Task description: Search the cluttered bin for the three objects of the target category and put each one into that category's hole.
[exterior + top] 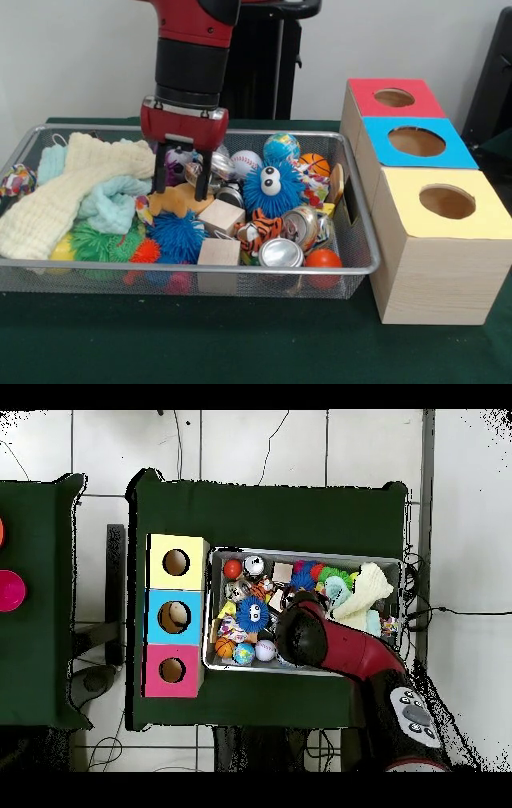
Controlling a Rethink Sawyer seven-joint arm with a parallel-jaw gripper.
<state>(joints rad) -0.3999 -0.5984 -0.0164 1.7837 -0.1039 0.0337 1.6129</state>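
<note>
Wire bin (352, 268) on the green table (240, 352), crammed with toys. My claw (183, 189) hangs inside it, released, fingers spread, tips just above an orange toy (178, 200) beside a wooden block (222, 216). Blue googly-eyed ball (272, 190) sits right next to it. Red box (396, 98), blue box (416, 142) and yellow box (445, 202) stand beside the bin.

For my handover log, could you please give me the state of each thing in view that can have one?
gripper: open, fingers down among the bin's clutter, holding nothing visible.
wire bin: full, cluttered.
red box: hole looks empty.
blue box: something pale inside, seen from overhead.
yellow box: hole looks empty.
cream cloth: crumpled along the bin's end.
crushed can: dented, lying.
</note>
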